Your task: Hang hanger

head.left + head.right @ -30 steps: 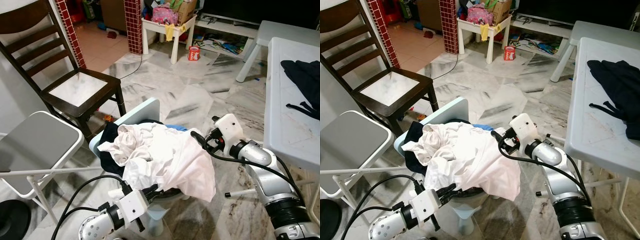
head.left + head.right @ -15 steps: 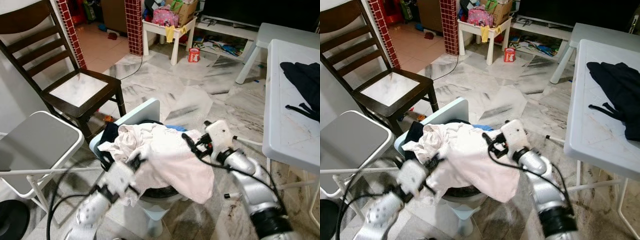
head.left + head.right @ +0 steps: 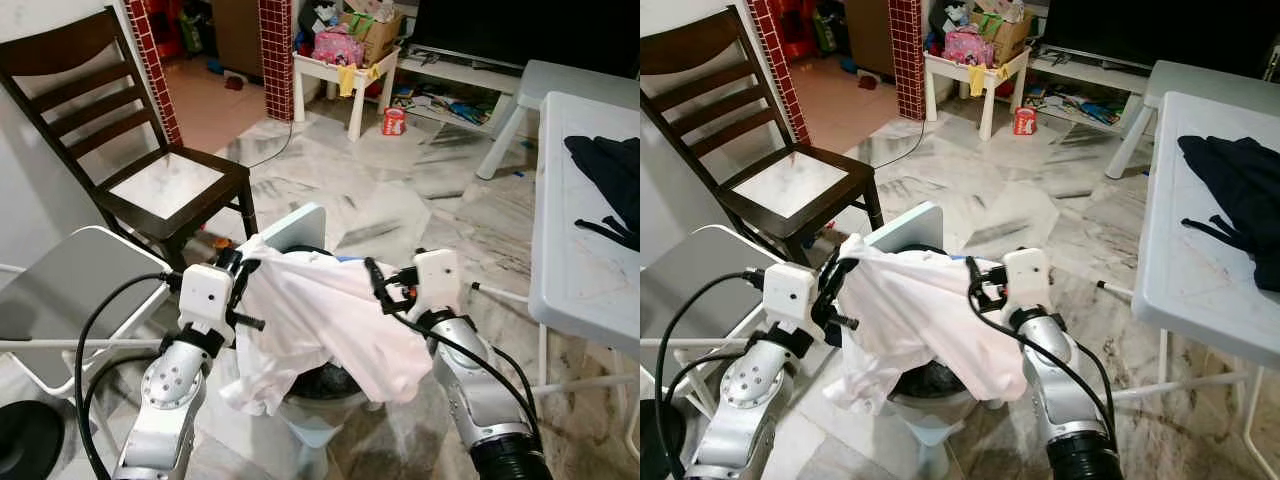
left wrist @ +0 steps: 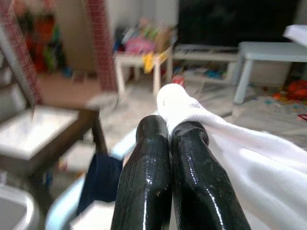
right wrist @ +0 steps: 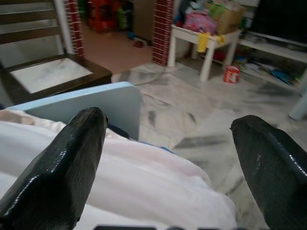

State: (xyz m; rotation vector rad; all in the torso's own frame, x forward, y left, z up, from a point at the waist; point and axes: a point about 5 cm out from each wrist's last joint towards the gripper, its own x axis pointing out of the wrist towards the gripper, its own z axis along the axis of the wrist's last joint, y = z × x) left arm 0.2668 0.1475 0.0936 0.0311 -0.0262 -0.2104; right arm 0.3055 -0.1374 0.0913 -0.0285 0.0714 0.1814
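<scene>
Draping in soft white folds, the shirt (image 3: 320, 320) hangs over the pale-blue plastic basket (image 3: 296, 228), dark clothes beneath. The left gripper (image 4: 169, 132) pinches its upper corner, fingers pressed together. The right gripper (image 5: 168, 139) hovers above the cloth, fingers spread wide, empty.

1. No legible text, label, brand, number or sign is present in any view.
2. The small red can (image 3: 394, 121) on the floor at 12 o'clock carries printing, but it is too small and blurred to read.
</scene>
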